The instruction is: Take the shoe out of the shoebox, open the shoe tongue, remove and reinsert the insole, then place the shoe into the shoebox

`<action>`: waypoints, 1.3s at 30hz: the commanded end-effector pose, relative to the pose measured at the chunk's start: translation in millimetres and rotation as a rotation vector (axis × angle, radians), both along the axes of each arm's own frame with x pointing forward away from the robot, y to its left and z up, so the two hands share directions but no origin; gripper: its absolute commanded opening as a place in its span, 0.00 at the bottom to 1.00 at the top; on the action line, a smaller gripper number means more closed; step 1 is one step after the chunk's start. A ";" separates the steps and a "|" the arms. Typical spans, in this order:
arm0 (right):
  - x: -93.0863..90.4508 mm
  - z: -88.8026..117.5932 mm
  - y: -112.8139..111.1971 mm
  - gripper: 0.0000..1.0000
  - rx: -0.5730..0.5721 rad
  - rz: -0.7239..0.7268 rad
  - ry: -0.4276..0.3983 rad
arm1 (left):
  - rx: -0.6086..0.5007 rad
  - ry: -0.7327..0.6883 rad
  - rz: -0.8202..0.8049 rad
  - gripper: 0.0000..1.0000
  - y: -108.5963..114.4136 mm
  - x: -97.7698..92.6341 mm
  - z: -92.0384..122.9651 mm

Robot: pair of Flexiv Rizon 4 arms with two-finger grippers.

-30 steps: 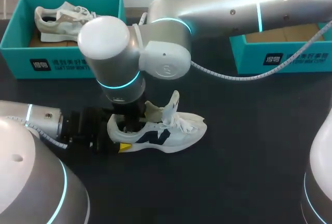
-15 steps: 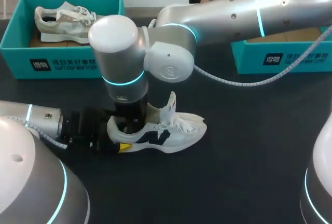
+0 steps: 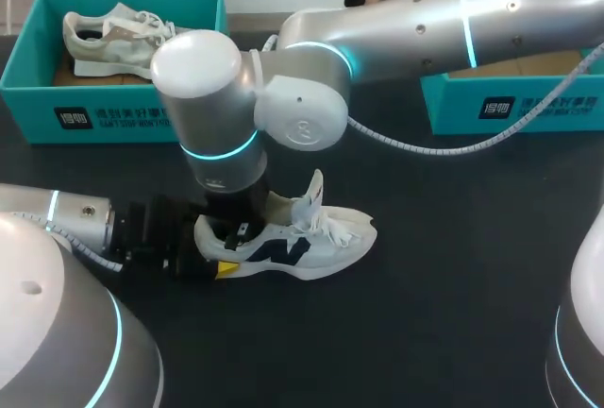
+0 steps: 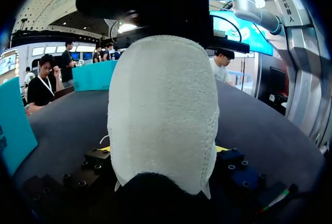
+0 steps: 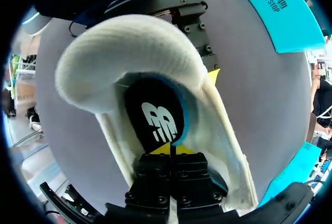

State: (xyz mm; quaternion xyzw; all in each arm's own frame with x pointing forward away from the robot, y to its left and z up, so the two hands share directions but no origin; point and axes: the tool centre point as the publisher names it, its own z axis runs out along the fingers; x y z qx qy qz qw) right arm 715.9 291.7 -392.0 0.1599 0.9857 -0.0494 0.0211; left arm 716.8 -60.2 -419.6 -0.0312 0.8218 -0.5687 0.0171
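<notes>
Print noted, not transcribed. Shoe (image 3: 293, 243) carried a dark letter mark on its side. Dark insole (image 5: 155, 119) bore a white logo. Left shoebox (image 3: 113, 117) and right shoebox (image 3: 538, 106) each showed a white logo and characters on the front wall.

Lit evenly from overhead. Glints softly along the silver right arm (image 3: 415, 11), casts only a faint shadow under the shoe (image 3: 321, 238) on the dark bench (image 3: 453, 285). Dim inside the shoe in the right wrist view.
</notes>
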 end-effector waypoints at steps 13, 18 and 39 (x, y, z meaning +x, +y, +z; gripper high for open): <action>9.4 62.0 -37.1 0.00 -0.009 0.002 -0.059 | 0.000 0.000 0.001 0.00 -2.0 0.4 -3.6; 17.1 80.1 -35.1 0.00 0.018 0.030 -0.069 | 0.000 0.000 0.001 0.00 -2.0 0.4 -3.6; 30.4 109.2 16.4 0.00 0.140 0.196 0.058 | 0.000 0.000 0.001 0.00 -2.0 0.4 -3.6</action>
